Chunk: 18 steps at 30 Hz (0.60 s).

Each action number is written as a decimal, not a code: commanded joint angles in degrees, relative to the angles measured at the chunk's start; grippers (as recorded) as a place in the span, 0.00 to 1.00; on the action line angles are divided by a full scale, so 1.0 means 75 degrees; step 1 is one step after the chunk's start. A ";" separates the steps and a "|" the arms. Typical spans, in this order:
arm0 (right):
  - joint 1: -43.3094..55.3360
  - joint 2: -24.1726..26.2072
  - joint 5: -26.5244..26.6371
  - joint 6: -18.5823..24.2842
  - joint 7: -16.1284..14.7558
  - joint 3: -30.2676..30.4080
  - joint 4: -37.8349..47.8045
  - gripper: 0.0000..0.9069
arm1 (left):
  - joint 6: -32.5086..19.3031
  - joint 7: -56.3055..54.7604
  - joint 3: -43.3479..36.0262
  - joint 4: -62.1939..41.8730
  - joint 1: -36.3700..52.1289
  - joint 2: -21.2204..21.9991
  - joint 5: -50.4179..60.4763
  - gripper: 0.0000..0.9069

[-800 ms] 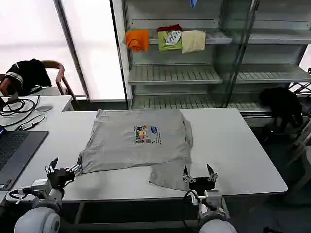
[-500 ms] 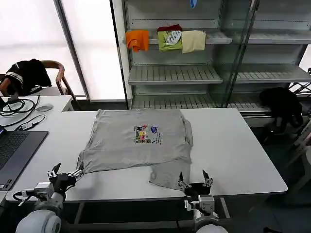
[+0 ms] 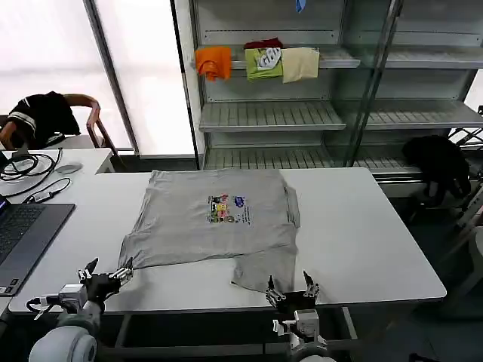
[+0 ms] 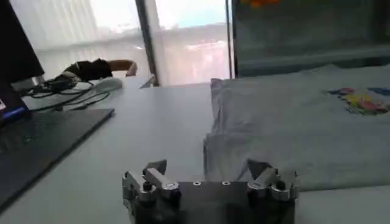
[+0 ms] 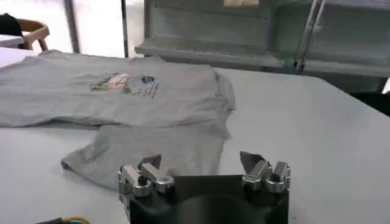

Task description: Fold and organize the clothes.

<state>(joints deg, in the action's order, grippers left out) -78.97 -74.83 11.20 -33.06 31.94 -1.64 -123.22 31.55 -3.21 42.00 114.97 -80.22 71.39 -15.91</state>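
We are lowering both grippers at the table's (image 3: 377,226) near edge, left gripper (image 3: 105,273) and right gripper (image 3: 292,284) with jaws spread and empty; the shirt (image 3: 215,222) is lying part-folded mid-table, released, awaiting another fold.

From my head camera the shirt (image 3: 215,219) chest print (image 3: 228,210) is too small to read. My laptop (image 3: 23,241) is cut by the left edge. The shirt's lower flap (image 3: 264,271) partly hides behind my right pincer (image 3: 290,285).

Spread left claw (image 4: 207,173) before grey shirt (image 4: 304,122)
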 commanded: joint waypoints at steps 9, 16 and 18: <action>-0.0004 0.0004 -0.0014 -0.0006 0.0028 0.0037 0.0063 1.00 | -0.0111 0.0110 -0.0074 -0.0439 0.0188 -0.0071 -0.0202 1.00; -0.0004 -0.0042 -0.0014 -0.0004 0.0034 0.0030 0.0172 0.91 | -0.0106 0.0110 -0.0180 -0.0521 0.0157 -0.0154 -0.0206 0.20; -0.0026 -0.0052 0.0006 0.0005 0.0026 0.0045 0.0220 0.19 | -0.0097 0.0106 -0.0240 -0.0530 0.0119 -0.0164 -0.0182 0.03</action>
<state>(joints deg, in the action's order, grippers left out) -79.38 -75.25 11.41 -32.62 32.09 -1.54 -121.69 30.91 -2.48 40.93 111.70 -79.22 70.34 -17.09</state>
